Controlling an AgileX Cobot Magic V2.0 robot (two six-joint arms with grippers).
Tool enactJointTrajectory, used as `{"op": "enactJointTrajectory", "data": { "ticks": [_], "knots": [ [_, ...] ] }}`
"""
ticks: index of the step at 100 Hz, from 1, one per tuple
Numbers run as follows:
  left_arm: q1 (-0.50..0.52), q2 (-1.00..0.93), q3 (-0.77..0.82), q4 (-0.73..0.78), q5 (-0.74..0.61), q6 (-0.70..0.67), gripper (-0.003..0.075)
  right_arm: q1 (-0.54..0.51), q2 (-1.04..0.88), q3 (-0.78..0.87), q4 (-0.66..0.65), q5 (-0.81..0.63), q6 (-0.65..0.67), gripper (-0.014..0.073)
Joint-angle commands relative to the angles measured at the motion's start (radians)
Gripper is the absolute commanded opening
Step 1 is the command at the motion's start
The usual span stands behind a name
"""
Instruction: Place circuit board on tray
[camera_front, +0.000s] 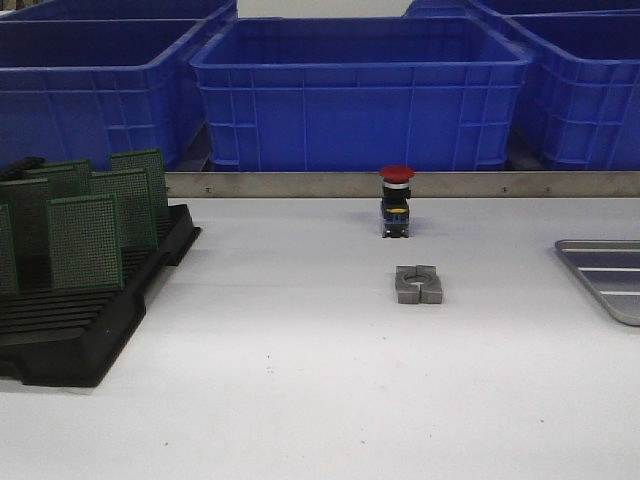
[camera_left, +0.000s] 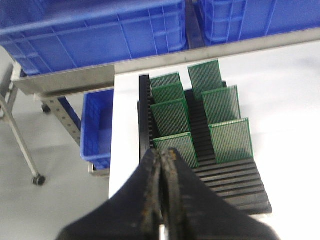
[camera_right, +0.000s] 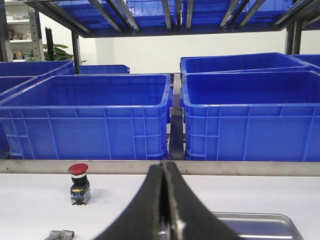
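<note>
Both the left claw (camera_left: 161, 200) and right claw (camera_right: 164, 210) are clenched, empty. The circuit boards (camera_left: 172, 116) upright in the black rack (camera_left: 240, 185) look thin, light, stiff; pinch a top edge.

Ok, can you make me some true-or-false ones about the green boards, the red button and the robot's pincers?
1. The green circuit boards stand upright in the black rack. True.
2. A board already lies on the tray. False: the part of the tray in view is bare.
3. The red-topped button stands behind the grey metal block. True.
4. The left pincer holds a board. False: it is shut and holds nothing.
5. The right pincer is wide open. False: it is shut.
</note>
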Motion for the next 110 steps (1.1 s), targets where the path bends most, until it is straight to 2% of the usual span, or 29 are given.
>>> {"op": "enactJointTrajectory", "data": {
  "ticks": [1,40,48,59,74,79,85,99,110],
  "knots": [
    [0.002,0.053,-0.044,-0.009,-0.057,0.003,-0.0018,0.001,-0.021,-0.012,0.0,-0.08,-0.001,-0.0069],
    [0.002,0.161,-0.044,-0.054,-0.052,0.003,-0.0017,0.001,-0.021,-0.012,0.0,-0.08,-0.001,-0.0069],
    [0.002,0.163,-0.044,-0.061,-0.047,0.003,0.001,0.001,-0.021,-0.012,0.0,-0.08,-0.001,-0.0069],
    [0.002,0.163,-0.044,-0.07,-0.043,0.003,0.0147,0.001,-0.021,-0.012,0.0,-0.08,-0.001,-0.0069],
    [0.002,0.163,-0.044,-0.07,-0.042,0.003,0.0475,0.001,-0.021,-0.012,0.0,-0.08,-0.001,-0.0069],
    [0.002,0.163,-0.044,-0.07,-0.049,0.003,0.0547,0.001,-0.021,-0.012,0.0,-0.08,-0.001,-0.0069],
    [0.002,0.163,-0.044,-0.081,-0.061,0.003,0.0578,0.001,-0.021,-0.012,0.0,-0.08,-0.001,-0.0069],
    [0.002,0.165,-0.044,-0.15,-0.115,0.003,0.0566,0.001,-0.021,-0.012,0.0,-0.08,-0.001,-0.0069],
    [0.002,0.194,-0.083,-0.172,-0.112,0.081,0.0566,0.001,-0.021,-0.012,0.0,-0.08,-0.001,-0.0069]
  ]
}}
